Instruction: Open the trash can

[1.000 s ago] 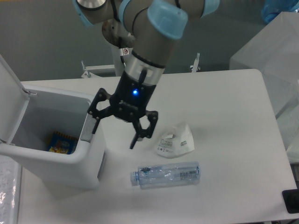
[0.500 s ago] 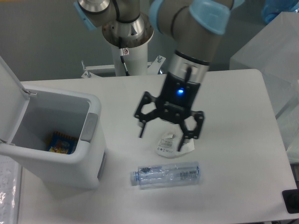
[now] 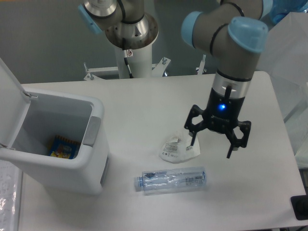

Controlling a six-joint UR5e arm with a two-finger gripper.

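The trash can (image 3: 53, 144) at the left of the frame was seen with its lid (image 3: 9, 103) raised, so the opening looked done. The gripper (image 3: 215, 145) was held spread and empty at centre right, and only a retreat seemed called for.

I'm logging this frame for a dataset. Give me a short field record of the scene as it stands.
trash can: lid up, open
inside bin: colourful packet
gripper: jaws spread, empty, above table right of the wrapper
crumpled white wrapper: on table, mid
clear plastic bottle: lying on its side, in front of wrapper
table: white
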